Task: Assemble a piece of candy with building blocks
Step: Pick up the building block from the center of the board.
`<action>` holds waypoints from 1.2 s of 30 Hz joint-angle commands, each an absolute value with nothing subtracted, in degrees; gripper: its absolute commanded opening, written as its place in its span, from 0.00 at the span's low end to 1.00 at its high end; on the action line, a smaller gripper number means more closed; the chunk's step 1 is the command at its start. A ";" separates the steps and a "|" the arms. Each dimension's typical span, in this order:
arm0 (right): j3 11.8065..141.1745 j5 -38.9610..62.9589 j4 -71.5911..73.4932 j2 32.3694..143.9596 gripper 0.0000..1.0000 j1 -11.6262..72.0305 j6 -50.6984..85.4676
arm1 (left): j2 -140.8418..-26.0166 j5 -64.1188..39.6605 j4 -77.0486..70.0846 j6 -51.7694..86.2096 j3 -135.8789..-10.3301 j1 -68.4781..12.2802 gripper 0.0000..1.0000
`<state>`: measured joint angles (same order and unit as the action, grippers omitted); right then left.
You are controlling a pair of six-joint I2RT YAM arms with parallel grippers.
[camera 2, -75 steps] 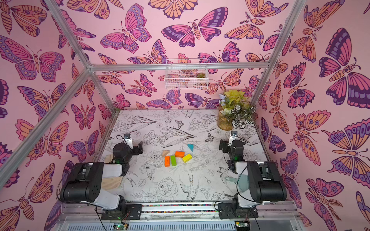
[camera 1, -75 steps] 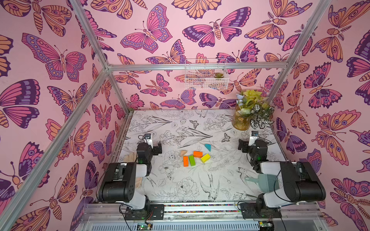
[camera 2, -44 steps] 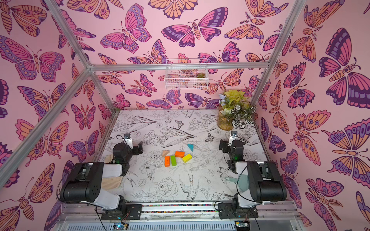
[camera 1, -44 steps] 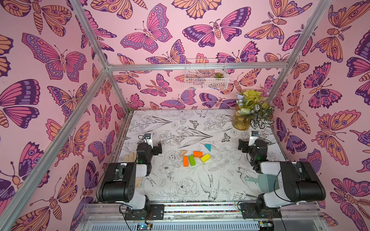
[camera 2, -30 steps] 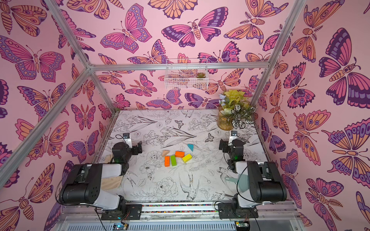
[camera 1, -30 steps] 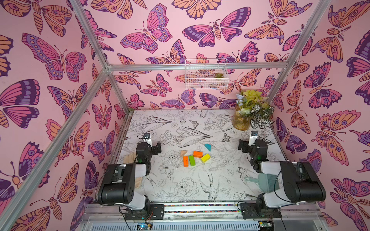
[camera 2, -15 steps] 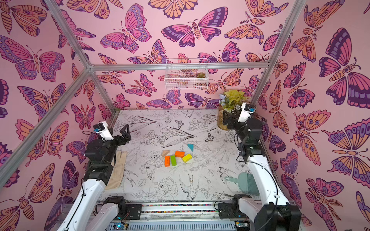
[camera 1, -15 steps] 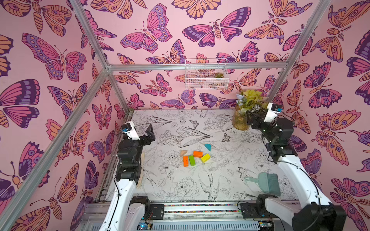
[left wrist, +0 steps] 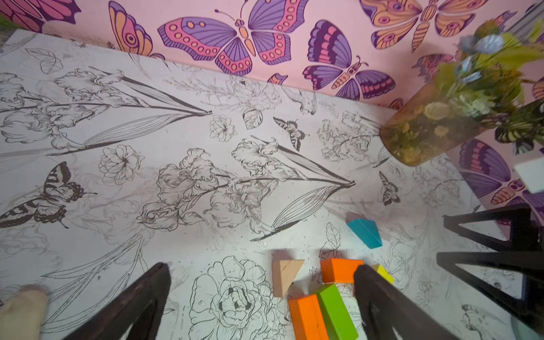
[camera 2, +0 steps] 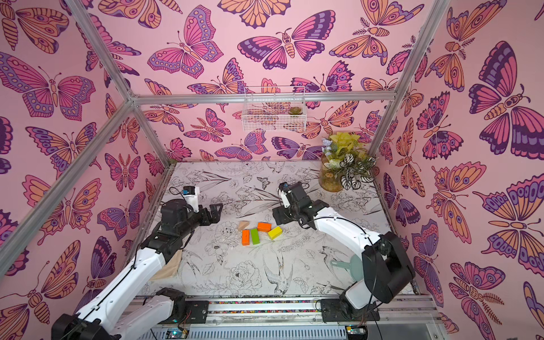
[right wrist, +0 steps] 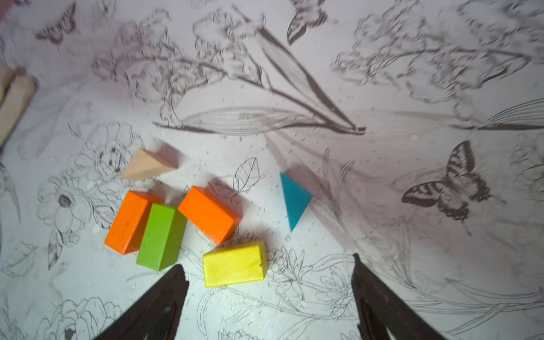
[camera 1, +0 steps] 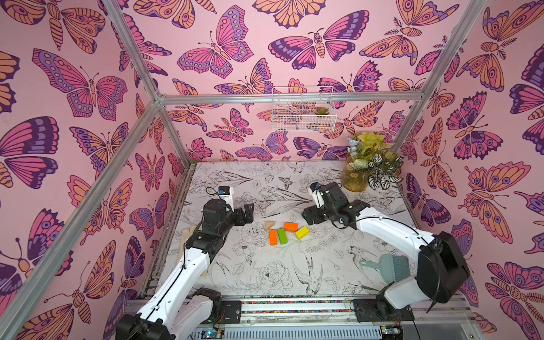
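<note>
The building blocks lie loose in a cluster mid-table: a tan wedge [camera 1: 269, 225], an orange block [camera 1: 290, 227], a yellow block [camera 1: 302, 232], and a second orange block [camera 1: 273, 237] side by side with a green block [camera 1: 282, 236]. The teal wedge [right wrist: 294, 198] shows only in the wrist views, apart from the rest; my right gripper covers it in both top views. No piece of candy is formed. My left gripper [camera 1: 248, 213] hovers open just left of the cluster. My right gripper [camera 1: 309, 216] hovers open just right of it, with the yellow block [right wrist: 235, 263] near its fingertips.
A glass vase of plants [camera 1: 354, 176] stands at the back right corner. A teal dustpan and brush [camera 1: 382, 265] lie front right under the right arm. A pale tan item [camera 2: 170, 265] lies along the left edge. A wire basket [camera 1: 303, 117] hangs on the back wall.
Both arms have unfolded from rest at the front, risen, then come down and inward to either side of the blocks. The blocks have not moved.
</note>
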<state>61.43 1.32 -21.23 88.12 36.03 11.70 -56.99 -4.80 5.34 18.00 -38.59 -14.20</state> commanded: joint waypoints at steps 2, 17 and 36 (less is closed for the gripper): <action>62.95 -0.32 -26.16 92.16 0.90 38.21 10.81 | -59.47 -0.54 7.94 17.00 -40.21 -14.78 1.00; 66.96 3.25 -26.91 102.25 0.90 40.11 9.28 | -66.07 0.97 7.91 16.57 -42.62 -15.56 0.98; 67.76 -1.30 -27.55 106.45 0.74 42.51 8.32 | -65.88 0.08 7.86 16.63 -41.66 -15.73 0.98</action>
